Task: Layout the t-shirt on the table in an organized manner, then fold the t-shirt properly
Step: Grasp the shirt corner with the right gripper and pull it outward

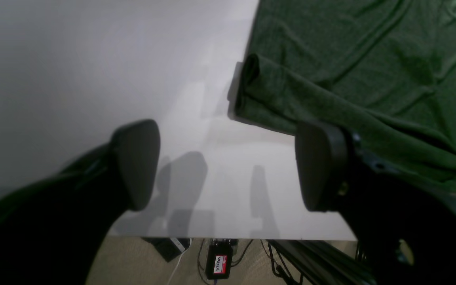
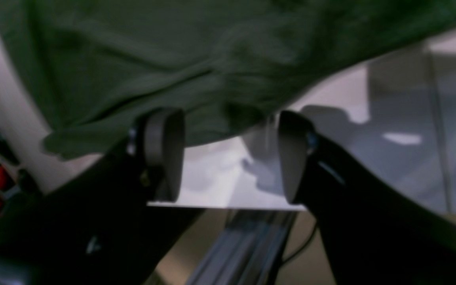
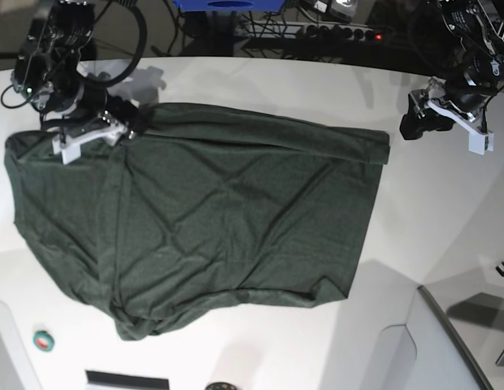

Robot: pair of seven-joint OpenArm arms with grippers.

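One dark green t-shirt (image 3: 211, 219) lies spread and rumpled across the white table (image 3: 431, 219), creased, its near hem curled, while two grippers hang at its far edge with nothing held: left gripper (image 1: 228, 166) jaws wide apart, right gripper (image 2: 230, 154) jaws parted.

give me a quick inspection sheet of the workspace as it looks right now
surface: glossy white table, bare around the shirt
job's things: dark green t-shirt spread out, wrinkled, top edge folded over
clutter: small round green item near the front left corner
grippers: left gripper open over bare table beside the shirt; right gripper open at the shirt's edge
cables: black cables by the arm, more under the table
surroundings: power strip behind the table
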